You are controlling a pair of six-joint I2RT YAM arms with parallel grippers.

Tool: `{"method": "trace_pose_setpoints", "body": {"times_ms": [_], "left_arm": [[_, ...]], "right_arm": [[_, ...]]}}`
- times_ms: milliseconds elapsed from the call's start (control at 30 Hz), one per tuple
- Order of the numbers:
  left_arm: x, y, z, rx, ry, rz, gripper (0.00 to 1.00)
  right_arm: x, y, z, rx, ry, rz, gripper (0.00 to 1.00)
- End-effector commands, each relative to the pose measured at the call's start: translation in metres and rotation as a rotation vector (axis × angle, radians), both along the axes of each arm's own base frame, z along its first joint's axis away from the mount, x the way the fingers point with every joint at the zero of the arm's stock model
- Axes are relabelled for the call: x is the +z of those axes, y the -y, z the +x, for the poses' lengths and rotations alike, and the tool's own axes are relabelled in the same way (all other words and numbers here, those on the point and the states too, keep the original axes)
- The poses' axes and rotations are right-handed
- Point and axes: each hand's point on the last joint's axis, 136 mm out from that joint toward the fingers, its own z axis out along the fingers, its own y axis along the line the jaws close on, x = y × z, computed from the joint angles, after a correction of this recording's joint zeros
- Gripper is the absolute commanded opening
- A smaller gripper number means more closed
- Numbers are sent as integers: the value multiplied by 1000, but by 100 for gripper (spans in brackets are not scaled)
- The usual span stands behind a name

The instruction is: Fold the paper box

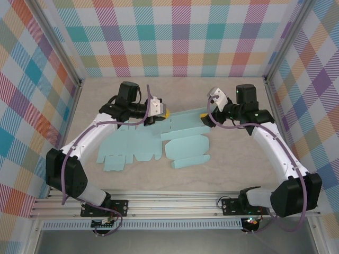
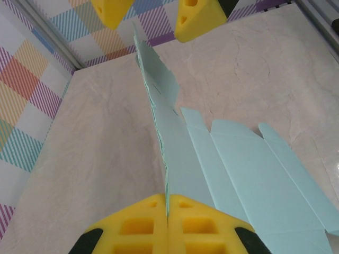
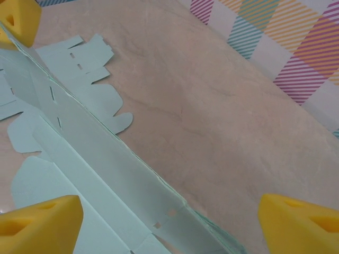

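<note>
We count one paper box (image 1: pixel 153 145): a flat, pale blue-green die-cut sheet of thin card, lying mid-way across the beige, marble-veined surface (image 1: pixel 228 174) between the two arms. Its near panels lie flat, with rounded tabs and notched flaps. Its far strip (image 2: pixel 164 137) stands up on edge, thin, with short slits and a toothed rim. We count four yellow foam pads, wedge-shaped, two to each arm. The left jaws, at the tip of the left arm (image 1: pixel 90 132), are pressed together and clamped on one end of that raised strip, their pads (image 2: pixel 137 225) meeting on the card. The right jaws, on the right arm (image 1: pixel 270 137), stand wide apart, their pads (image 3: pixel 42 222) on either side of the strip's other end.
</note>
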Motion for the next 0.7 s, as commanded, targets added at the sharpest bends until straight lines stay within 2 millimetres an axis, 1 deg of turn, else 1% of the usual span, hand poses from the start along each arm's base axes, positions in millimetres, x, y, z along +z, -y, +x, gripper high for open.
{"method": "trace_pose_setpoints", "body": {"times_ms": [0,100,133,233,400,467,500,600,667], "left_arm": [[21,-2,0,-26,53,-28,0],[24,-2,0,-29,56,-31,0],[24,-2,0,-32,60,-30,0],[27,-2,2,-29,66,-26,0],[28,0,7,-27,45,-35,0],[28,1,11,-12,32,-36,0],[28,1,13,0,25,-34,0],[36,-1,25,59,0,-31,0],[43,-2,27,79,-3,-28,1]], "right_arm": [[5,-8,-7,64,-23,33,82],[-1,-8,-10,68,-38,30,76],[-2,-8,-10,69,-40,29,71],[1,-9,-11,70,-36,41,45],[6,-11,-15,75,-30,58,18],[7,-11,-16,67,-16,48,5],[7,-11,-17,63,-10,40,0],[9,-12,-19,49,14,-2,0],[10,-15,-22,45,32,-51,0]]}}
